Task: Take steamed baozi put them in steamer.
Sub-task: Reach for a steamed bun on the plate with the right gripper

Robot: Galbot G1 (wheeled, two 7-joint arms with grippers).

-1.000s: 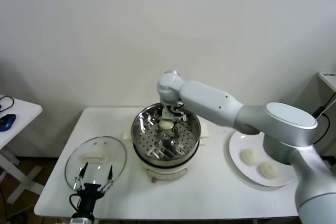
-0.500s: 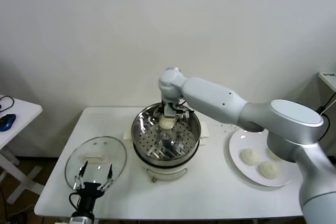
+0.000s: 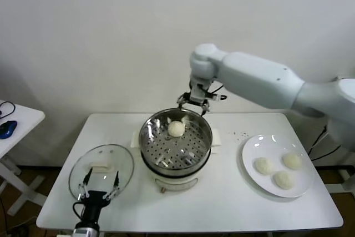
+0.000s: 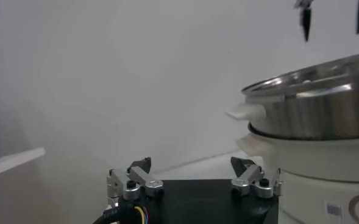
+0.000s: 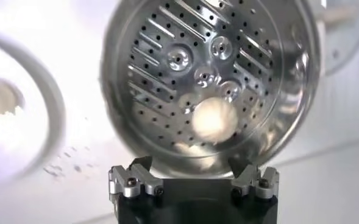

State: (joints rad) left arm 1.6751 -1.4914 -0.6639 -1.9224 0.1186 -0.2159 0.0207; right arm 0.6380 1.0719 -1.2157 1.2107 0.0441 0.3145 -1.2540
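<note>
Only 1 smooth baozi in steamer

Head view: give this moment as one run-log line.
right gripper: open, above steamer | one baozi inside | left gripper: open, idle

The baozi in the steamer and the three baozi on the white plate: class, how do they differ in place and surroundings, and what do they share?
The baozi in the steamer sits alone on the perforated steel insert of the steamer; the three baozi on the plate lie grouped on the white plate. The first lies below the open right gripper; the plate's buns lie on the robot's right, away from it. All four are round, smooth, cream-white.
</note>
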